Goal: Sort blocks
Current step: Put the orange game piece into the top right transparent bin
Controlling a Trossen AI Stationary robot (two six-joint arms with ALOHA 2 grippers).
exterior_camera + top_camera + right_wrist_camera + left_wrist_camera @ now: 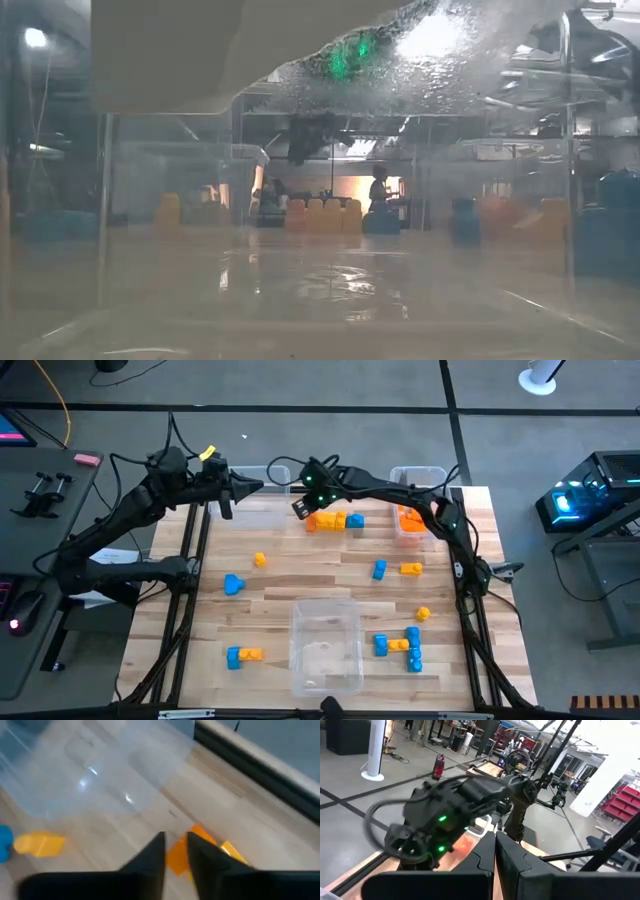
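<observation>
A short row of orange and blue blocks (335,520) lies at the table's far middle. My right gripper (300,508) slants down over its left end. In the right wrist view its fingers (176,851) stand almost together, and an orange block (202,834) shows in and beside the narrow slit. My left gripper (495,857) is shut on nothing and held level above the table's far left (250,486). Single blocks lie scattered: orange (260,560), blue (233,584), blue (379,569). My right gripper comes at the left end of the row (177,859) slanting down from the table's right. Orange shows in the slit between its fingers. They do not touch that block but stand above it.
Clear bins stand at the near middle (352,660), the far left middle (265,505) and the far right (432,472), the last holding orange blocks. More blocks lie at the near right (400,645) and near left (243,655). The low view looks through a bin wall (105,200).
</observation>
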